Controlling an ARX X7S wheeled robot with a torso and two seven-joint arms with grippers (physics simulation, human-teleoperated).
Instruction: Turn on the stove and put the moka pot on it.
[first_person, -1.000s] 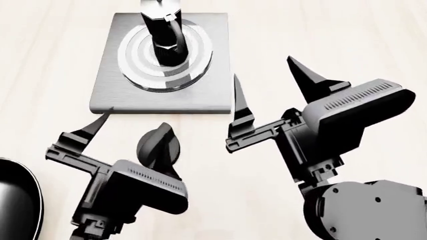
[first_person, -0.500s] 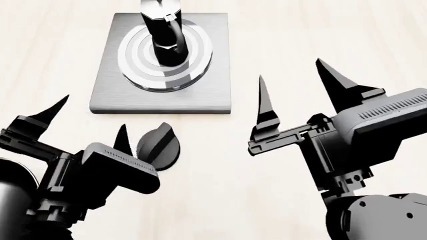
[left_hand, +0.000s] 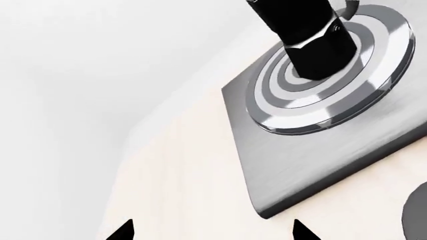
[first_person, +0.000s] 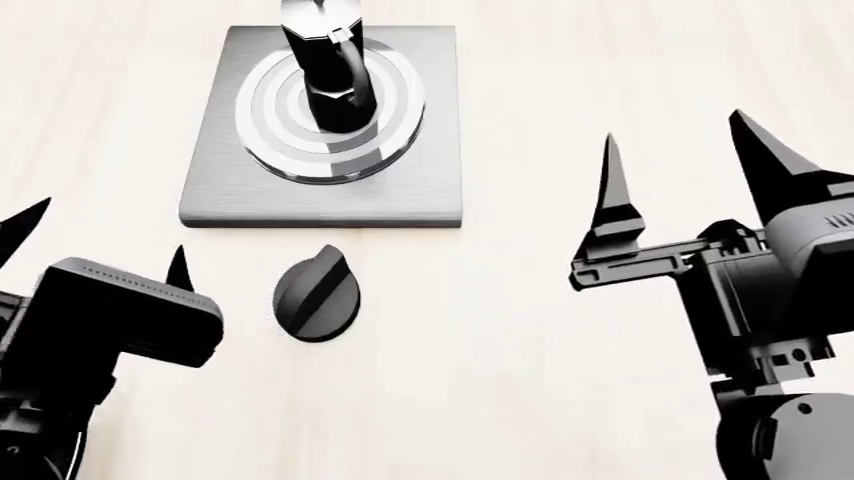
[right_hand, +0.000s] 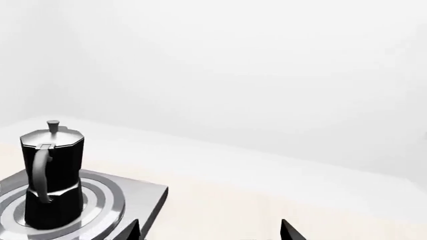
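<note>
**Count of the things**

There was one stove (first_person: 227, 130) and one moka pot (first_person: 330, 75), both ahead of the claws. One round black knob (first_person: 318, 292) lay between the left gripper (first_person: 100, 240) and the right gripper (first_person: 687, 165). There were two grippers, and each had two pointed fingers. One table (first_person: 534, 80) carried everything.

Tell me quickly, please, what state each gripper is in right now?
Left gripper: open, holding nothing, beside the knob.
Right gripper: open, holding nothing, well clear of the moka pot on the stove.
</note>
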